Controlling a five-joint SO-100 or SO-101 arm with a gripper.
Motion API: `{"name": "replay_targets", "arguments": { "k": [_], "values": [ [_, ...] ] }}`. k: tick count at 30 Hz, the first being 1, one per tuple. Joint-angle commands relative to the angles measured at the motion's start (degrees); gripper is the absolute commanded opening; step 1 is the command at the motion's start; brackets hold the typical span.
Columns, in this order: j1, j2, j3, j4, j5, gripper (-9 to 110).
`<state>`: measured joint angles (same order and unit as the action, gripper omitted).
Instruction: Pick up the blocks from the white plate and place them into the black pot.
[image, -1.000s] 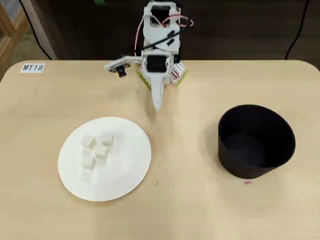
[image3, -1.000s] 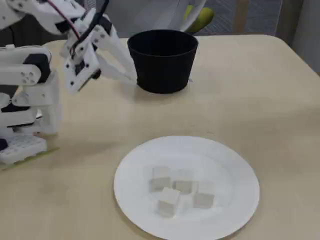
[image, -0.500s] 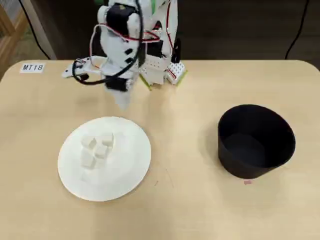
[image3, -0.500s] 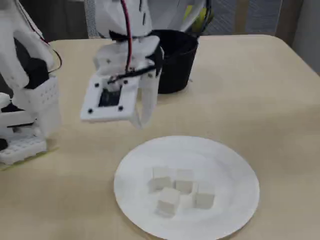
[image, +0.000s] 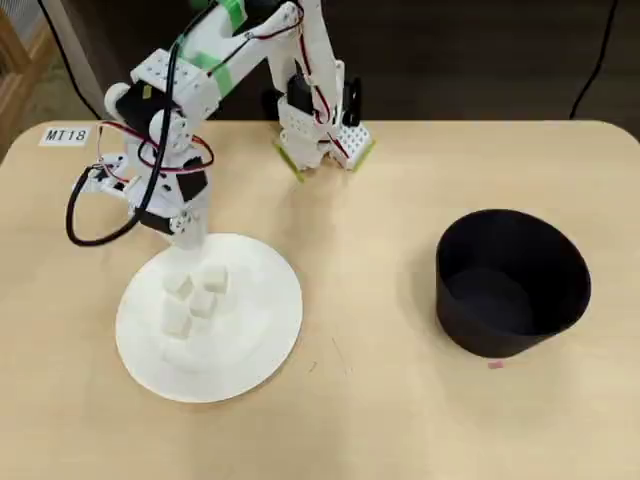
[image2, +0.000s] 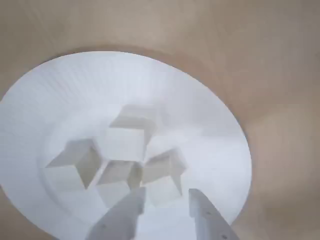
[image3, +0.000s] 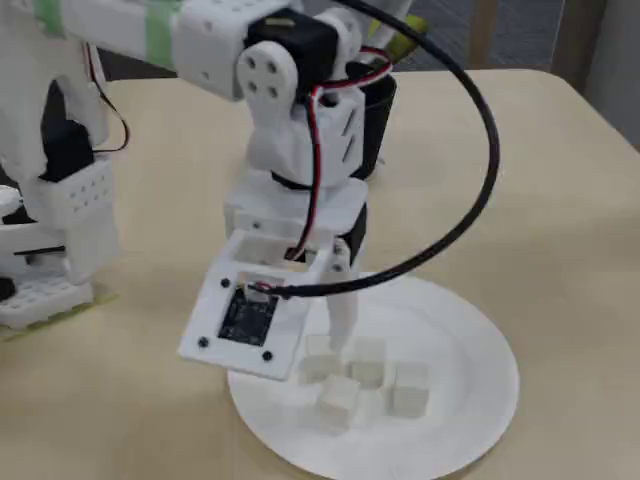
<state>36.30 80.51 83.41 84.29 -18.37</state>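
Several small white blocks lie clustered on the white plate at the left of the overhead view. In the wrist view the blocks sit mid-plate. In the fixed view the blocks rest on the plate. My gripper hovers over the plate's far rim, just behind the blocks. In the wrist view the gripper is open and empty, with its fingers just short of the nearest block. It also shows in the fixed view. The black pot stands at the right, away from the gripper, and is mostly hidden behind the arm in the fixed view.
The arm's base stands at the table's back edge, with a black cable loop hanging at the left. A label reading MT18 is stuck at the back left corner. Bare tabletop lies between plate and pot.
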Motion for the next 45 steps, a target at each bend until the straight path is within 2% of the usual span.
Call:
{"name": "replay_targets", "arguments": {
  "k": [1, 10, 25, 30, 34, 39, 45],
  "values": [
    [1.67, -0.7, -2.72, -0.79, -0.18, 26],
    [4.75, -6.94, -5.63, -2.46, -0.26, 31],
    [0.62, -13.18, -8.96, -7.29, 0.97, 29],
    [0.62, -15.12, -8.96, -9.4, 2.37, 22],
    [0.26, -16.35, -9.14, -13.27, 7.12, -2],
    [-0.26, -14.94, -10.02, -12.74, 6.15, -2],
    [-1.23, 1.58, -9.32, -10.46, 6.5, -2]
  ]
}}
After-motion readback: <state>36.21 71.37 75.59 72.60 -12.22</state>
